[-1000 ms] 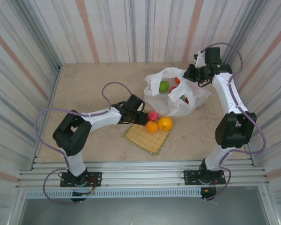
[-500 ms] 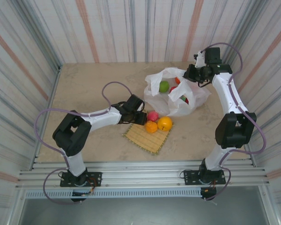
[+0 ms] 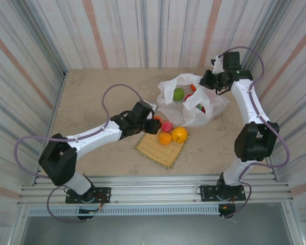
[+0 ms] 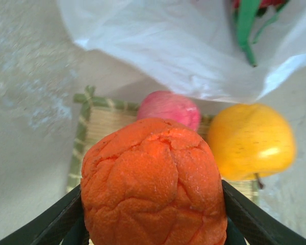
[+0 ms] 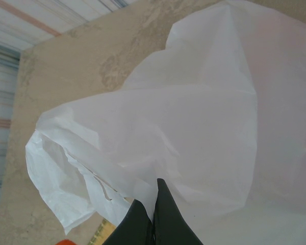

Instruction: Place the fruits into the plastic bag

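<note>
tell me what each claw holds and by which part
The left claw grips an orange by its sides; the right claw pinches a fold of the plastic bag near its opening.

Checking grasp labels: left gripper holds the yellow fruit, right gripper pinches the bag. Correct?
No: the left gripper holds the orange, not the yellow fruit, as the left wrist view shows. The right gripper does pinch the bag.

Deep orange-red, dimpled skin on the orange (image 4: 153, 184); beyond it a pink apple (image 4: 169, 109), a yellow-orange fruit (image 4: 251, 140) flecked with tiny dark speckles, the straw-coloured woven mat (image 4: 99, 122) edged green, the plastic bag (image 4: 183, 46) translucent white.
</note>
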Available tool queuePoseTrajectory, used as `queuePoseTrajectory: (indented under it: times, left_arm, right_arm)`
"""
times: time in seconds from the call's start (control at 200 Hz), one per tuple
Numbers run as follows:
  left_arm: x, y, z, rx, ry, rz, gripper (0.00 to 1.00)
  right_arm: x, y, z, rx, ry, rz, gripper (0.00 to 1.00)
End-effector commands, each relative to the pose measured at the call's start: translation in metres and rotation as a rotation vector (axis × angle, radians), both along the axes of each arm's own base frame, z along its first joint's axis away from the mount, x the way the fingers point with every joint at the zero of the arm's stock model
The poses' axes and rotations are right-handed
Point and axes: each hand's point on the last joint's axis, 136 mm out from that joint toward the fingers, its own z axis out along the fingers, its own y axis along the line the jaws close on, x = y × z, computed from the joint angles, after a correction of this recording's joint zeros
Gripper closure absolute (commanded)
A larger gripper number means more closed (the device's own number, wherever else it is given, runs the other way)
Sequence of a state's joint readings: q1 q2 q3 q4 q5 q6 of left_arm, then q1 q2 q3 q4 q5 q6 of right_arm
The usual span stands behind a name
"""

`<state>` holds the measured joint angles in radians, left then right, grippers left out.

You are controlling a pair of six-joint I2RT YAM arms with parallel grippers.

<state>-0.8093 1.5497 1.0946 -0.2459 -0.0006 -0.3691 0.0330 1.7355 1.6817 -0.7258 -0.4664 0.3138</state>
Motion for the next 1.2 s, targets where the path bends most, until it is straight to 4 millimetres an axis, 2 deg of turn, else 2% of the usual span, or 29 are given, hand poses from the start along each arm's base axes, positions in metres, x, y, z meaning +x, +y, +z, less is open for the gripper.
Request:
queuePoseTrajectory:
  times: [0.0, 0.14, 0.381, 0.556, 0.726, 0.822, 0.852, 0.862, 0.882, 0.982, 1.092, 1.192]
  left_arm:
    - [0.006, -0.029, 0.042, -0.074, -0.105, -0.077, 0.40]
    - [0.019, -0.065, 0.051, -0.090, -0.131, -0.150, 0.40]
    - [0.057, -0.101, 0.036, -0.076, -0.133, -0.188, 0.41]
    - [0.092, -0.097, 0.022, -0.054, -0.113, -0.122, 0.41]
    - [0.114, -0.092, 0.017, -0.078, -0.114, -0.085, 0.41]
    - [0.124, -0.099, 0.009, -0.051, -0.122, -0.087, 0.40]
    - [0.128, -0.101, 0.015, -0.049, -0.143, -0.087, 0.40]
    - [0.129, -0.102, 0.004, -0.033, -0.132, -0.087, 0.40]
    - [0.132, -0.102, -0.002, -0.017, -0.136, -0.084, 0.40]
    - [0.142, -0.109, -0.010, 0.055, -0.199, -0.081, 0.40]
    - [0.150, -0.119, -0.013, 0.116, -0.262, -0.078, 0.39]
    - [0.159, -0.125, -0.013, 0.104, -0.284, -0.059, 0.39]
  right_arm:
    - [-0.001, 0.003, 0.003, 0.007, -0.009, 0.014, 1.00]
    - [-0.003, 0.004, 0.006, 0.006, -0.013, 0.016, 1.00]
    - [-0.006, 0.003, 0.007, 0.004, -0.014, 0.015, 1.00]
    - [-0.008, 0.001, 0.009, 0.003, -0.018, 0.012, 1.00]
    - [-0.008, 0.001, 0.009, 0.006, -0.020, 0.012, 1.00]
    - [-0.008, 0.003, 0.008, 0.009, -0.015, 0.015, 1.00]
    - [-0.008, 0.003, 0.008, 0.010, -0.017, 0.014, 1.00]
    - [-0.008, 0.003, 0.009, 0.010, -0.019, 0.014, 1.00]
    - [-0.008, 0.003, 0.009, 0.012, -0.018, 0.016, 1.00]
    - [-0.008, 0.002, 0.011, 0.008, -0.024, 0.012, 1.00]
    - [-0.008, 0.002, 0.011, 0.012, -0.022, 0.009, 1.00]
    - [-0.006, 0.002, 0.010, 0.016, -0.020, 0.006, 1.00]
